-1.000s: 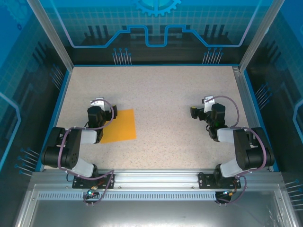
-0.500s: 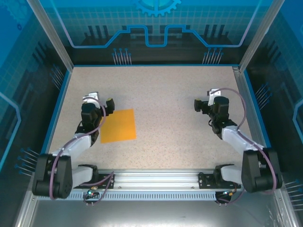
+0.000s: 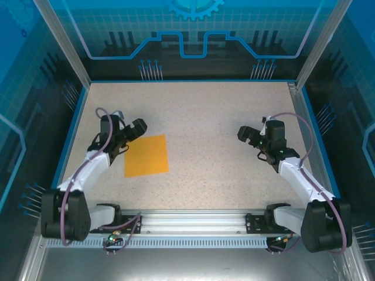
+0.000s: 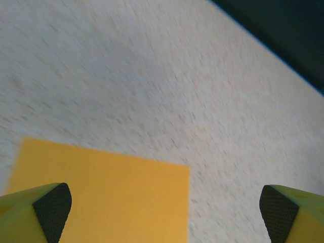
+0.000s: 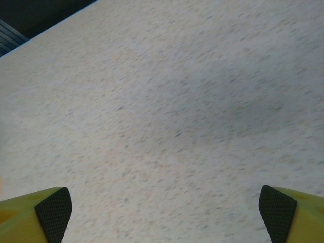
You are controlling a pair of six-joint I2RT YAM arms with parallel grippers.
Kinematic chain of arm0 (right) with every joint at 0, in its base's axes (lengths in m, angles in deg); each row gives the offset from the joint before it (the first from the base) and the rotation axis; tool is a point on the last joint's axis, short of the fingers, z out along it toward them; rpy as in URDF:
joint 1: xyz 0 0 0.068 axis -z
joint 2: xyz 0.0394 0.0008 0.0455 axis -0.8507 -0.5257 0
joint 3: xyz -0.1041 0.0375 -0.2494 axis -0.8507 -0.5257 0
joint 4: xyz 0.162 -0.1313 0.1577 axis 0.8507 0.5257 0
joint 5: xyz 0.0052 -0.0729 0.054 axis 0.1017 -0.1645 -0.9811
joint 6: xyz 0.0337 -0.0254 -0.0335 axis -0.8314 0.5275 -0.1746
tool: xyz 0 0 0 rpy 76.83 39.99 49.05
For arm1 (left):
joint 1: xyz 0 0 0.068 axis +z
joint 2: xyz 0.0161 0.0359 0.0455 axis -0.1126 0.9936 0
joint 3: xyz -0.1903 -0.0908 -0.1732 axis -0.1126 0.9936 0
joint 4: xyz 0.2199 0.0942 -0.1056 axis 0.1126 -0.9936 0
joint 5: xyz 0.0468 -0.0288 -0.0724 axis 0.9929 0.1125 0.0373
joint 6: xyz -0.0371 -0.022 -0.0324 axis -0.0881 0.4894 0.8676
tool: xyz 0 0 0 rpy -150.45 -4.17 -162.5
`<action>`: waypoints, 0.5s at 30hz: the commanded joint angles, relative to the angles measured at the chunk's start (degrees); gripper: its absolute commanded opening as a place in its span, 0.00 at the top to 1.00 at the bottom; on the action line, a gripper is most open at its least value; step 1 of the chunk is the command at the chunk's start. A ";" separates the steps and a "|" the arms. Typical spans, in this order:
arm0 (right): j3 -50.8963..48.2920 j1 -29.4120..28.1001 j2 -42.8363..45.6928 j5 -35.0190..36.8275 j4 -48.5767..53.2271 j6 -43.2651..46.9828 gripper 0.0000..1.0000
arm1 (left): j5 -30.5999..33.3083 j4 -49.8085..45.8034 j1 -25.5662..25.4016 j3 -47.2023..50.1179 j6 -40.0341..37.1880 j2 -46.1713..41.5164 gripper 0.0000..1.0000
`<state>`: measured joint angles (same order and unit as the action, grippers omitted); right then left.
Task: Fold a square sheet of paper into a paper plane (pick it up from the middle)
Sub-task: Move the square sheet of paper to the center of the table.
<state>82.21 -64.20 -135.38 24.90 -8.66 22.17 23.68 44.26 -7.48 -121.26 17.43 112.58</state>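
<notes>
- Tabletop (image 3: 205, 111): speckled pale surface, with blue-edged walls along its far, left and right edges.
- Square sheet of paper (image 3: 146, 155): orange-yellow and lying flat in the left half of the tabletop, somewhat nearer the near edge than the far edge. No crease or fold is visible. Its edges run slightly askew to the tabletop edges.
- The left wrist view shows the sheet (image 4: 101, 197) flat on the surface, with its far edge and far-right corner clear of any contact.
- Left claw (image 3: 132, 134): positioned at the far-left corner of the sheet and pointing toward the right edge of the tabletop.
- Left claw (image 4: 164, 207), wrist view: jaws spread to their full width with nothing held between them. The left finger's pad (image 4: 52, 210) overlaps the sheet in this view; it is well above the paper, not touching it.
- Right claw (image 3: 249, 137): in the right half of the tabletop, well apart from the sheet, pointing toward the left edge.
- Right claw (image 5: 164, 207), wrist view: jaws spread fully wide and empty, with bare tabletop between them.
</notes>
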 commanded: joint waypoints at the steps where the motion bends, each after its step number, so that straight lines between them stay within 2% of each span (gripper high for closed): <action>1: -0.38 -1.96 -1.52 -6.89 -1.85 -3.92 0.01 | -12.01 -9.95 -2.00 -2.82 0.84 5.64 0.01; 4: 1.98 -4.06 -4.57 -8.95 -0.76 -3.49 0.01 | -11.24 -12.44 -4.11 -3.95 0.97 10.29 0.01; 8: 6.52 -8.91 -7.94 -5.66 2.79 -1.82 0.01 | -11.55 -13.59 -5.11 -4.04 3.14 14.71 0.01; 12: 10.55 -12.70 -11.21 -3.93 5.16 -1.04 0.01 | -10.22 -15.33 -6.22 -2.73 2.59 14.35 0.01; 15: 12.42 -15.50 -13.41 -1.67 7.21 0.18 0.01 | -11.69 -14.75 -7.33 -2.05 3.83 15.22 0.01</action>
<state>92.61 -77.59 -147.10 21.06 -5.34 20.91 14.37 31.41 -13.60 -123.82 19.33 127.90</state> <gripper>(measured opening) 0.992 0.987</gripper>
